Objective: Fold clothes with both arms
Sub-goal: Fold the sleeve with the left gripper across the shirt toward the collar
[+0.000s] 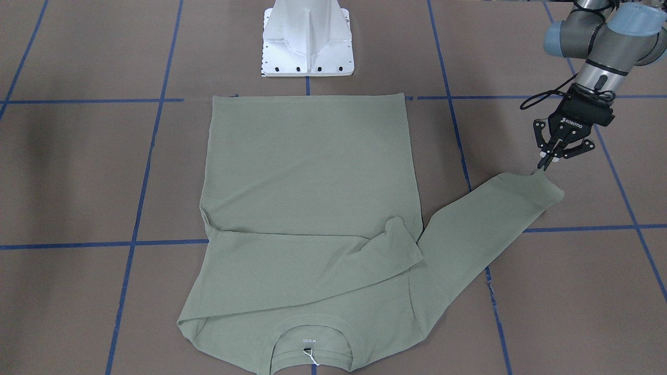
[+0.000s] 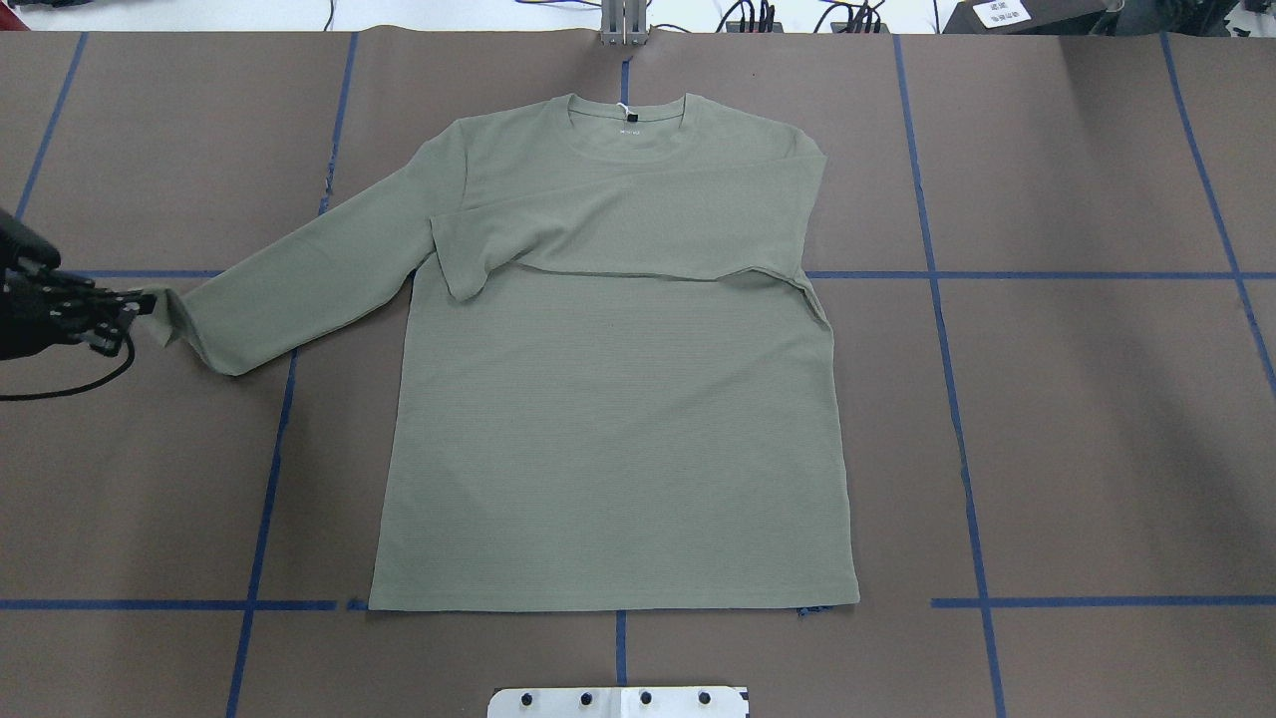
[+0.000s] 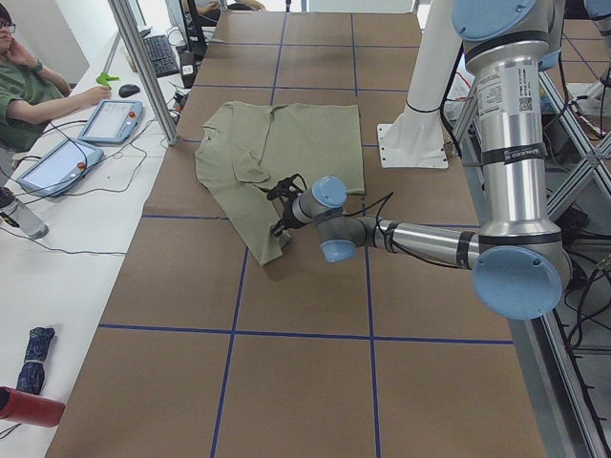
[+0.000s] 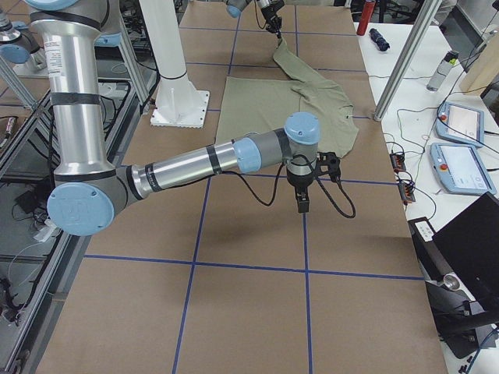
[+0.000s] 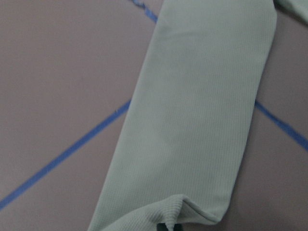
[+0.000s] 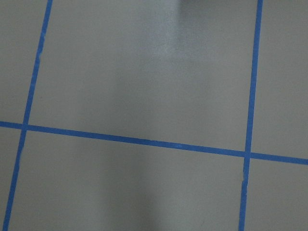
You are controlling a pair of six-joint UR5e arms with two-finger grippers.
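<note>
The sage-green shirt [image 2: 608,399] lies flat, its neck away from the robot. One sleeve is folded across the chest [image 1: 312,260]. The other sleeve [image 1: 484,224] stretches out to the robot's left. My left gripper [image 1: 544,165] is shut on that sleeve's cuff [image 1: 544,186] and lifts its edge a little; it also shows in the overhead view [image 2: 125,311]. The left wrist view shows the sleeve [image 5: 202,120] running away from the pinched cuff. My right gripper [image 4: 302,204] hangs over bare table beside the shirt; I cannot tell if it is open or shut.
The white pedestal base [image 1: 307,39] stands behind the shirt's hem. Blue tape lines [image 1: 156,243] grid the brown table. Tablets [image 3: 110,119] and cables lie on the operators' side table, where a person [image 3: 29,86] sits.
</note>
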